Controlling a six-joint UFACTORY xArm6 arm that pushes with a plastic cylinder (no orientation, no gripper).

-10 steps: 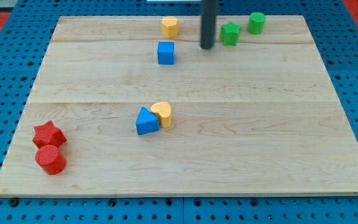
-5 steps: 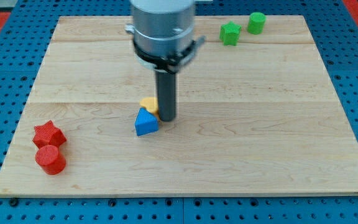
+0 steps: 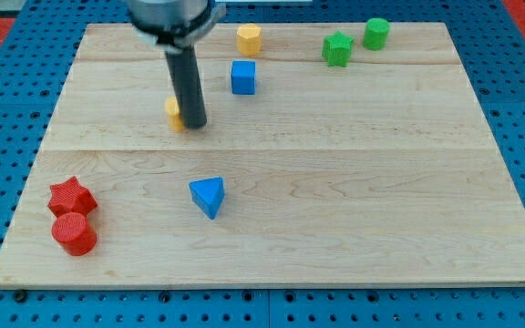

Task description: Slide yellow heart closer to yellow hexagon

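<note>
My tip (image 3: pixel 195 125), the lower end of a straight dark rod with no jaws to open or close, rests on a wooden board (image 3: pixel 354 182), left of centre in the upper half. The yellow heart (image 3: pixel 173 113) sits touching the tip on the view's left side; the rod hides most of it, so only a small yellow edge shows. The yellow hexagon (image 3: pixel 249 39) lies near the board's top edge, up and to the view's right of the heart, clearly apart from it. A blue cube (image 3: pixel 242 77) stands just below the hexagon, between it and the tip's side of the board. A blue triangle (image 3: pixel 208 196) lies alone lower down, near the board's middle. A green star (image 3: pixel 337 48) and a green cylinder (image 3: pixel 376 33) sit close together at the top right. A red star (image 3: pixel 71 196) and a red cylinder (image 3: pixel 74 234) sit touching at the bottom left. The likely risk: with the tip on the heart's right, any push from here would send the heart leftward, away from the hexagon. The tip probably needs to get round to the heart's lower left. A push aimed too far right could also drive the heart into the cube and knock it into the hexagon
</note>
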